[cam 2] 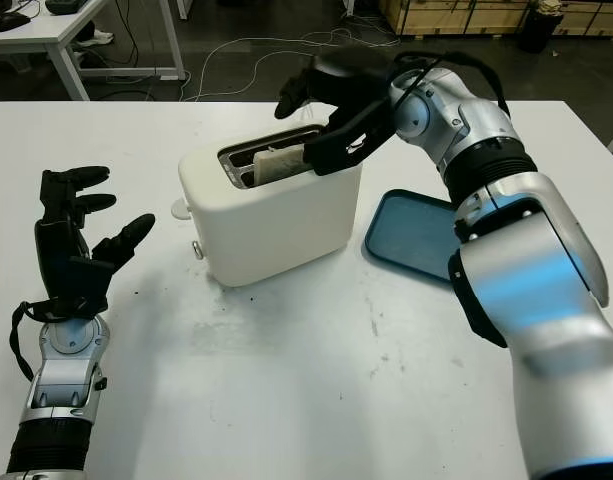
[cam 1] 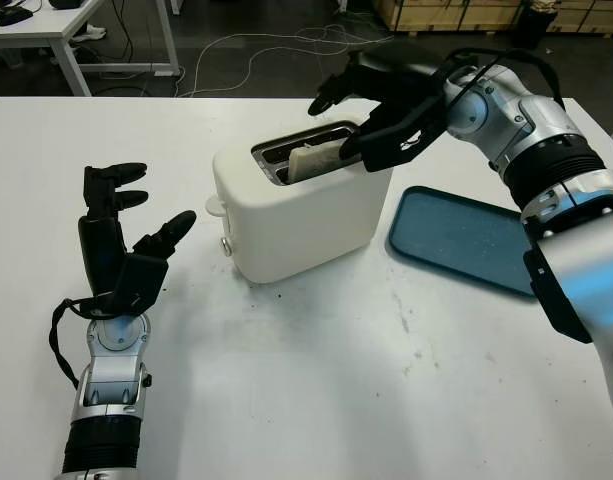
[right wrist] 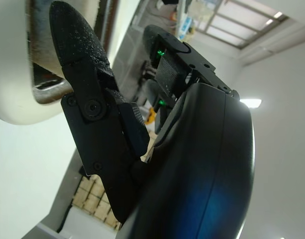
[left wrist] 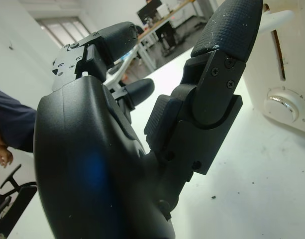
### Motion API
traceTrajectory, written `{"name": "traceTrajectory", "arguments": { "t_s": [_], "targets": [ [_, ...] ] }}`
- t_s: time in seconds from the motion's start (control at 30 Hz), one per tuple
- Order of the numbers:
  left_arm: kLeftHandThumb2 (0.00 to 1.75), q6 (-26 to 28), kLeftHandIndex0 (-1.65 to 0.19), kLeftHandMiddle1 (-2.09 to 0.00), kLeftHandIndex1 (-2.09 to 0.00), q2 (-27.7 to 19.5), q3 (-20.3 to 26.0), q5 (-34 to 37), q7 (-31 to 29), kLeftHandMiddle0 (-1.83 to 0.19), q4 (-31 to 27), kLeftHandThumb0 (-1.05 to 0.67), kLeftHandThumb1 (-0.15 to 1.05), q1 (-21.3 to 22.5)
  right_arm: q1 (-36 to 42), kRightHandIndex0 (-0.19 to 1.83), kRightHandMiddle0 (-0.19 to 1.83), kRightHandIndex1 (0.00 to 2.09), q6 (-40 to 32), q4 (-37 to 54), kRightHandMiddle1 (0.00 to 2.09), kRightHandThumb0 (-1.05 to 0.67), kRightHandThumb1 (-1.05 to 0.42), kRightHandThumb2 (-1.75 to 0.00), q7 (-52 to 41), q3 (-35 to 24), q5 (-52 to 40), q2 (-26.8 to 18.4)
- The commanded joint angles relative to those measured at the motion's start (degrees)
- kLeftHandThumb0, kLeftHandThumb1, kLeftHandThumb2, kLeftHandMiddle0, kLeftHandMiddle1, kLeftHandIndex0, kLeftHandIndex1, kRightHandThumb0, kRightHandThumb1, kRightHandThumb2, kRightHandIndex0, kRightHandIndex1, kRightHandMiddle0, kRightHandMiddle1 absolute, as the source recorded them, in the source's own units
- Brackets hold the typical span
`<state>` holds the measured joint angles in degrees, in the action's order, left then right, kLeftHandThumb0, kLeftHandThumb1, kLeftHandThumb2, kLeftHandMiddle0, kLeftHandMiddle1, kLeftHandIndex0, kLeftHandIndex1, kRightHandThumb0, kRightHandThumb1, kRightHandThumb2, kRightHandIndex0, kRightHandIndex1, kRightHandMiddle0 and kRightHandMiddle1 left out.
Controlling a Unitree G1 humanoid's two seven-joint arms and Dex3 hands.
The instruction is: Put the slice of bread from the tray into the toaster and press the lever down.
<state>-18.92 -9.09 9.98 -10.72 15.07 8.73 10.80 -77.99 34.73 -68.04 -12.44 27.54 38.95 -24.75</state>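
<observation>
Our left hand [cam 1: 126, 235] sits open near the table's left edge, holding nothing. Toaster [cam 1: 301, 205] mid-table, lever [cam 1: 216, 207] on its left end, so left hand's nearer. Bread [cam 1: 316, 160] stands in the slot. Right hand [cam 1: 381, 115] hovers over it, released. Tray [cam 1: 466, 240] toward the right edge.

Bare table [cam 1: 316, 380] (toaster [cam 1: 296, 215] mid-table)

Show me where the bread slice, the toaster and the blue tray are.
bread slice [cam 1: 314, 160], left eye view, on its top edge sticking out of the slot.
toaster [cam 1: 306, 225], left eye view, on its front wall.
blue tray [cam 1: 456, 235], left eye view, on its bare floor.
</observation>
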Motion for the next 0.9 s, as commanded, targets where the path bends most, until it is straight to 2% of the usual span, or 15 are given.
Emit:
{"name": "traceTrajectory", "arguments": {
  "t_s": [0.0,0.17,0.2,0.3,0.4,0.5,0.53,0.6,0.63,0.73,0.87],
  "targets": [
    [0.00,0.31,-0.01,-1.46,-1.35,0.29,-0.28,-0.13,0.19,-0.04,-0.36,-0.99,0.83,-0.54,-1.10,0.07,0.55,0.60,1.30,0.43,0.00,-0.99,-0.88,0.00,-0.52,-1.45,-2.00,-0.77],
    [0.00,0.30,-0.01,-1.45,-1.34,0.21,-0.18,-0.11,0.22,-0.05,-0.48,-1.00,0.83,-0.55,2.84,0.16,0.59,0.65,2.78,1.32,0.02,-0.87,-0.85,-0.01,3.13,-10.67,-11.69,0.01],
    [0.00,0.13,-0.02,-1.45,-1.34,0.17,-0.06,0.24,0.04,-0.05,-0.42,-0.99,0.83,-0.49,4.48,0.22,0.63,0.67,4.39,1.43,0.04,-0.83,-0.84,-0.01,4.01,-13.94,-15.53,0.67],
    [0.00,-1.54,-0.02,-1.44,-1.33,-0.61,0.38,0.47,-0.16,-0.05,0.45,-0.97,0.82,-0.02,9.73,0.47,0.75,0.57,7.56,2.19,0.05,-0.68,-0.86,-0.01,5.64,-21.84,-24.82,2.29],
    [0.00,-3.41,-0.07,-1.39,-1.31,-2.55,1.15,0.76,-1.11,-0.15,1.35,-0.95,0.81,0.98,16.77,0.73,0.85,0.45,9.12,5.54,0.04,-0.63,-0.87,0.00,6.09,-26.88,-31.17,3.77],
    [0.00,-6.73,-0.25,-1.11,-1.17,-5.75,1.63,-0.92,-1.16,-0.54,3.43,-0.93,0.79,2.45,25.88,0.86,0.92,0.44,9.94,11.78,0.05,-0.59,-0.88,0.00,3.72,-29.69,-36.44,5.04],
    [0.00,-7.72,-0.44,-0.98,-1.03,-6.88,1.58,-2.13,-0.59,-0.76,4.29,-0.92,0.79,3.05,28.80,0.88,0.94,0.45,10.26,13.76,0.06,-0.57,-0.88,0.00,3.12,-30.03,-37.22,5.10],
    [0.00,-10.17,-0.67,-0.85,-0.80,-9.45,1.30,-5.37,1.01,-0.99,6.22,-0.93,0.80,4.54,34.67,0.91,0.96,0.46,9.52,17.73,0.06,-0.52,-0.88,0.00,0.63,-30.93,-40.00,5.56],
    [0.00,-11.40,-0.83,-0.86,-0.67,-10.67,1.18,-6.40,1.32,-1.12,7.14,-0.95,0.82,5.38,38.05,0.93,0.97,0.44,8.00,20.32,0.05,-0.50,-0.88,0.00,-0.79,-31.44,-41.82,5.97],
    [0.00,-14.53,-1.15,-1.00,-0.35,-13.54,0.92,-7.32,1.00,-1.28,9.33,-0.98,0.84,7.47,47.07,0.93,0.98,0.37,3.79,28.77,0.03,-0.50,-0.90,0.00,-2.22,-32.25,-44.77,7.19],
    [0.00,-18.18,-1.33,-1.17,-0.15,-17.05,0.55,-7.45,-0.24,-1.34,11.63,-0.98,0.83,9.92,56.01,0.99,0.99,0.23,-0.02,39.09,0.01,-0.49,-0.90,0.00,-1.32,-32.97,-47.50,10.36]
  ]
}}
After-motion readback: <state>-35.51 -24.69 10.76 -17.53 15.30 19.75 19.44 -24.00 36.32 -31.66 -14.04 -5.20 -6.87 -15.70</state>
